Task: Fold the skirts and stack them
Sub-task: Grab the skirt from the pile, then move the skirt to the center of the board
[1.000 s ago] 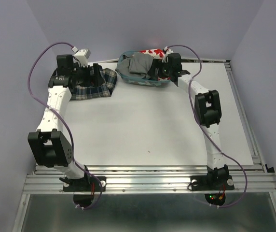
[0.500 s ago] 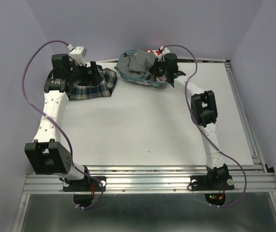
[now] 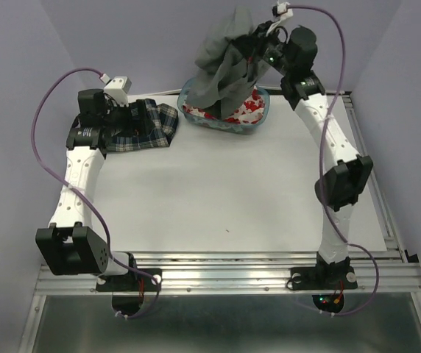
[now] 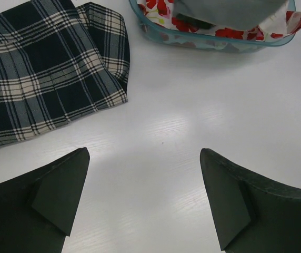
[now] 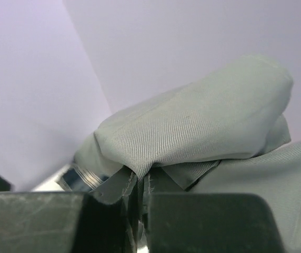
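My right gripper (image 3: pixel 260 45) is raised high above the teal basket (image 3: pixel 191 118), shut on the grey pleated skirt (image 3: pixel 224 68), which hangs down toward the basket. In the right wrist view the grey skirt (image 5: pixel 192 126) is pinched between the fingers of my right gripper (image 5: pixel 141 203). The white skirt with red print (image 3: pixel 246 112) lies in the basket and also shows as the printed skirt (image 4: pixel 163 16) in the left wrist view. A plaid skirt (image 3: pixel 148 126) lies flat at the table's far left, seen as the plaid skirt (image 4: pixel 45 68) ahead of my left gripper (image 4: pixel 145 203), which is open over bare table.
The white table (image 3: pixel 225 191) is bounded by violet walls on three sides. A metal rail (image 3: pixel 232 276) runs along the near edge by both arm bases. Purple cables loop off each arm.
The right gripper shut on the grey skirt in the basket and lifted it high above the basket. The left arm shifted slightly and stayed open by the plaid skirt.
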`<state>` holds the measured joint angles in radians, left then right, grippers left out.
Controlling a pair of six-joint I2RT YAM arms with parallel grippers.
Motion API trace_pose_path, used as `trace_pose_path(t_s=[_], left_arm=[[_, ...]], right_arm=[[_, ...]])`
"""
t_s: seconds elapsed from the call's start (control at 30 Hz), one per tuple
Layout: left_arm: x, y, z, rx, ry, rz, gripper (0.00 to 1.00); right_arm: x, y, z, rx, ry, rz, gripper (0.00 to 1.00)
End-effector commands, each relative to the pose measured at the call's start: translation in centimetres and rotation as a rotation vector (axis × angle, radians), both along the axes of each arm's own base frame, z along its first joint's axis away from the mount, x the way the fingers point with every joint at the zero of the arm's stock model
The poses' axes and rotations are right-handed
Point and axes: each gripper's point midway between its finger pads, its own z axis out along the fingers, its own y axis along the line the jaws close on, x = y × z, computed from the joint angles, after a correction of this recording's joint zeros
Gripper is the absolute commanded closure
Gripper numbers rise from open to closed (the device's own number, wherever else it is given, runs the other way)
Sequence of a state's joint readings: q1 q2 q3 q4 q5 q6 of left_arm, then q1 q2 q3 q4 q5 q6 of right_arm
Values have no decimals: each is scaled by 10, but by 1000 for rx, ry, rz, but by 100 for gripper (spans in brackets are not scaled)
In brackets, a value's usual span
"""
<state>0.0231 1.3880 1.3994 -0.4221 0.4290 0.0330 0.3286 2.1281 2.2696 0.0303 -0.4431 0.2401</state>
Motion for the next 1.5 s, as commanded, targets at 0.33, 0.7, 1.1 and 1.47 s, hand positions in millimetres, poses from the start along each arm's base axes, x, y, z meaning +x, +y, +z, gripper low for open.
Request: trace_pose_path(t_s=[0.33,0.7,1.1,1.47], left_arm=[[-15,2,42,70,-191,-36,2],[-50,-2,-18,280,-193,-247,5],[-73,-7,-84,393,-111,-372,10],[-59,-75,-131,655,-208,-592,10]], right_arm=[[-165,-43,155,47,-257,70,99],[-172,-32,-116,-96,393,155,99],[-143,47,-243,-263,647,296,62],[-138,-24,-203,-550,537,-13,20]])
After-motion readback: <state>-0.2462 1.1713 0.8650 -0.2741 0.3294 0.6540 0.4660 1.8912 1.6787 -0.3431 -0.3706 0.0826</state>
